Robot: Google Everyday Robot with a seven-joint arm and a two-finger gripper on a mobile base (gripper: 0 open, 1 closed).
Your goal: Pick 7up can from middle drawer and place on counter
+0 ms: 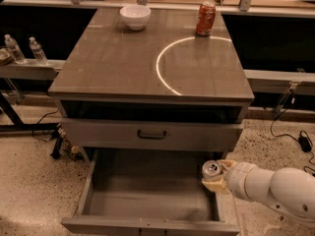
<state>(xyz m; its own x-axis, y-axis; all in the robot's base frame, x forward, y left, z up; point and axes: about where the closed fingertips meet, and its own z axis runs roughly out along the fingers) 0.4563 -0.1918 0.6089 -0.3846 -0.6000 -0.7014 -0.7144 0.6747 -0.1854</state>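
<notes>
Over the drawer's (147, 198) right wall, my tool (218, 181) pinches the 7up can (212, 169) by its sides, which are probably light, slick and easily dented.

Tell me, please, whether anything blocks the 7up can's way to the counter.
The gripper holds the 7up can at the middle drawer's right side; only the closed drawer front and the counter's edge rise between.
</notes>
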